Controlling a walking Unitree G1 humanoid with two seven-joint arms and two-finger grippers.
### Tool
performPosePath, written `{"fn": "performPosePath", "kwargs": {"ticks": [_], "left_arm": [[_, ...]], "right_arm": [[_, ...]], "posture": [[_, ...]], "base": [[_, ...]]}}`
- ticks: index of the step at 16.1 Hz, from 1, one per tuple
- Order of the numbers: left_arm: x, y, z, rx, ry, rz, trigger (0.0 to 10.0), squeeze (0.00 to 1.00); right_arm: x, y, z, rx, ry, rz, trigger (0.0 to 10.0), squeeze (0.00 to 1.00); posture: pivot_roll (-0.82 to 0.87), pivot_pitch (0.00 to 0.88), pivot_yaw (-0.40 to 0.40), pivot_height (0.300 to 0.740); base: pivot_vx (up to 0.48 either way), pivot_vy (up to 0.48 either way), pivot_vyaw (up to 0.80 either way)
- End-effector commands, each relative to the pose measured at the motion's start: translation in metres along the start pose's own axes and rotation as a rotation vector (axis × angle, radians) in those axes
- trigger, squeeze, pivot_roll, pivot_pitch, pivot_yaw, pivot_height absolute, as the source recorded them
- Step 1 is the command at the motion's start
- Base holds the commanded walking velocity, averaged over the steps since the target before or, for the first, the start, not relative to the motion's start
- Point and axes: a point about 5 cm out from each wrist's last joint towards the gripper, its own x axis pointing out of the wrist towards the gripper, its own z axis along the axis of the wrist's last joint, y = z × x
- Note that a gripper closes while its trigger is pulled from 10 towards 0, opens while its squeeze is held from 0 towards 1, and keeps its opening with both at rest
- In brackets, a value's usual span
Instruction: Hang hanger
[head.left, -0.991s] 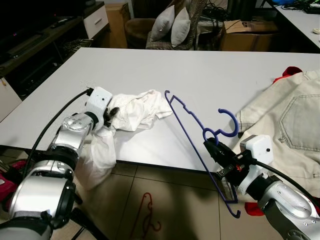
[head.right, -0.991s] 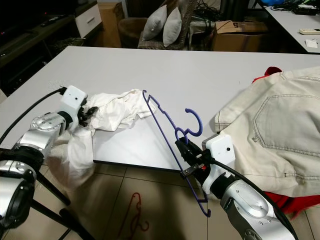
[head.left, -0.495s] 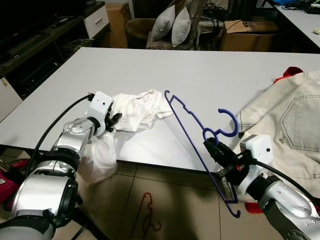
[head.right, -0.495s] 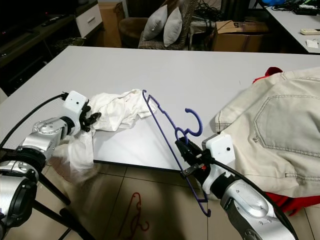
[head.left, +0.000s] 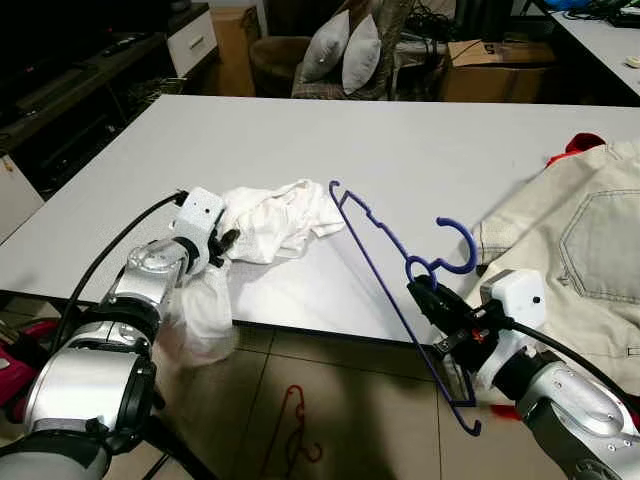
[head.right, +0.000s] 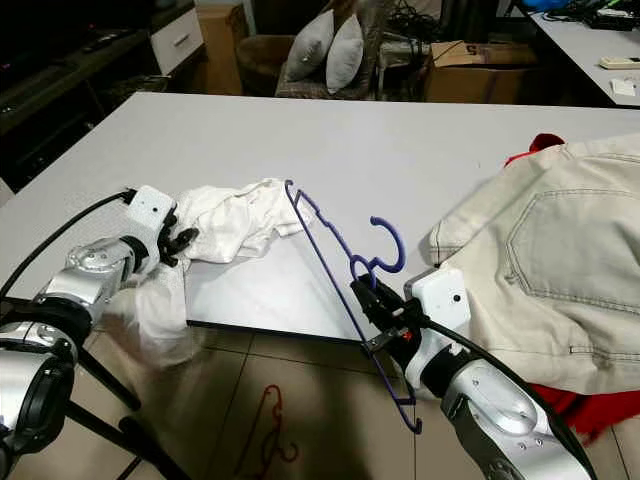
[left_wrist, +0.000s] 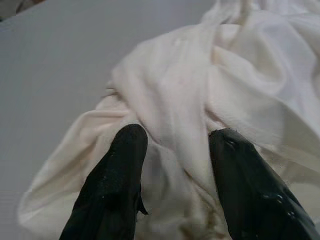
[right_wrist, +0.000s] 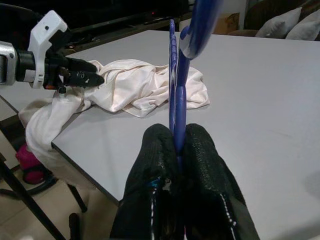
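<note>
My right claw (head.left: 425, 297) is clamped on the thin blue plastic hanger (head.left: 385, 260), its two black fingers (right_wrist: 200, 150) pressed together on the wire just below the hook. I hold the hanger tilted at the near edge of the white tabletop (head.left: 420, 140): its upper end lies over the surface next to the crumpled white cloth garment (head.left: 275, 220), while its lower end hangs past the edge, above the tiled floor (head.left: 340, 400). The hook curls up towards the beige denim jacket (head.left: 580, 250) that is spread at the right side of the tabletop, with a bit of red fabric (head.left: 572, 147) peeking out behind it.

My left claw (head.right: 180, 243) is at the near left edge, its fingers (left_wrist: 120, 165) apart and pushed into the folds of the white garment, a ridge of cloth standing between them. Part of that garment droops over the edge beside my left arm.

A second red hanger (head.left: 295, 425) lies on the floor under the tabletop. Two grey cushions (head.left: 345, 50) sit on a chair beyond the far side.
</note>
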Motion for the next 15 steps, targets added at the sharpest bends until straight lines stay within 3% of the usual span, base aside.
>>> {"fn": "performPosePath", "kwargs": {"ticks": [1,2,4,5,6,7,8,9,11,14,15], "left_arm": [[-0.002,0.013,0.008,-0.046,-0.016,0.069,10.0,0.0],[-0.002,0.016,0.008,-0.057,-0.017,0.096,10.0,0.0],[-0.001,0.012,0.006,-0.047,0.0,0.074,4.6,0.0],[-0.001,0.008,0.003,-0.038,0.017,0.05,2.4,0.0],[0.0,0.004,0.001,-0.032,0.026,0.033,2.0,0.0],[0.001,0.001,-0.001,-0.032,0.032,0.019,0.5,0.0],[0.002,-0.001,-0.002,-0.027,0.038,0.007,0.0,0.0],[0.002,-0.004,-0.004,-0.009,0.047,-0.011,0.6,0.0],[0.002,-0.006,-0.006,0.037,0.072,-0.015,3.6,0.0],[0.003,-0.005,-0.008,0.06,0.097,0.021,4.9,0.0],[0.003,-0.005,-0.008,0.065,0.106,0.029,4.2,0.0]], "right_arm": [[0.0,0.0,0.004,-0.012,-0.014,0.006,10.0,0.0],[0.0,0.0,0.005,-0.014,-0.015,0.006,10.0,0.0],[0.001,0.0,0.005,-0.016,-0.015,0.007,10.0,0.0],[0.001,0.0,0.005,-0.016,-0.016,0.008,10.0,0.0],[0.001,0.0,0.005,-0.017,-0.016,0.009,10.0,0.0],[0.001,0.0,0.005,-0.018,-0.017,0.009,10.0,0.0],[0.001,0.0,0.005,-0.019,-0.017,0.008,10.0,0.0],[0.001,0.0,0.005,-0.02,-0.018,0.007,10.0,0.0],[0.0,0.0,0.005,-0.023,-0.019,0.005,10.0,0.0],[0.0,-0.001,0.006,-0.027,-0.021,0.002,10.0,0.0],[0.0,-0.001,0.007,-0.027,-0.022,0.0,10.0,0.0]], "posture": [[-0.03,0.0,0.108,0.74],[-0.03,0.0,0.108,0.74],[-0.03,0.0,0.108,0.74],[-0.03,0.0,0.109,0.74],[-0.03,0.0,0.11,0.74],[-0.03,0.0,0.113,0.74],[-0.04,0.0,0.114,0.74],[-0.04,0.0,0.116,0.74],[-0.04,0.0,0.116,0.74],[-0.04,0.0,0.118,0.74],[-0.05,0.0,0.124,0.74]], "base": [[0.0,0.0,0.0],[0.0,0.0,0.0],[0.0,0.0,0.0],[0.0,0.0,0.0],[0.0,0.0,0.0],[0.0,0.0,0.0],[0.0,0.0,0.0],[0.0,0.0,0.0],[0.0,0.0,0.0],[0.0,0.0,0.0],[0.0,0.0,0.0]]}}
